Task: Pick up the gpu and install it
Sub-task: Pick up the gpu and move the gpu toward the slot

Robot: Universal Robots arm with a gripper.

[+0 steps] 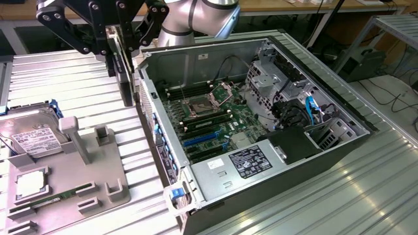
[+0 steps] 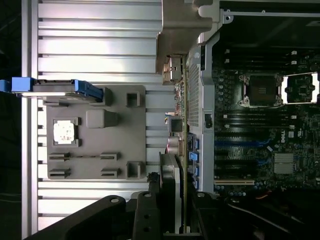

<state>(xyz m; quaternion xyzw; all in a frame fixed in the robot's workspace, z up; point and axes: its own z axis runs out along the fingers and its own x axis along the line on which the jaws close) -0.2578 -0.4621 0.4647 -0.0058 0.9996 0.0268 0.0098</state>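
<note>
The gpu [image 1: 125,83], a thin black card, hangs on edge from my gripper [image 1: 117,44], whose black fingers are shut on its upper part. It hovers above the ribbed table, just outside the open computer case [image 1: 326,161], beside the case wall on the exterior view's left. In the wrist view the gpu [image 2: 172,170] runs edge-on away from my gripper [image 2: 172,212], its silvery end bracket [image 2: 182,25] at the far end, alongside the case's rear panel. Inside the case, the motherboard [image 1: 216,122] shows blue expansion slots [image 1: 199,139], which also appear as blue slots [image 2: 240,145] in the wrist view.
A grey parts holder [image 1: 78,186] lies on the table at the exterior view's left, carrying a silver hard drive [image 1: 29,137], a square chip [image 1: 29,183] and a green memory stick [image 1: 46,200]. The case holds a power supply [image 1: 251,164] and drive cages [image 1: 274,83].
</note>
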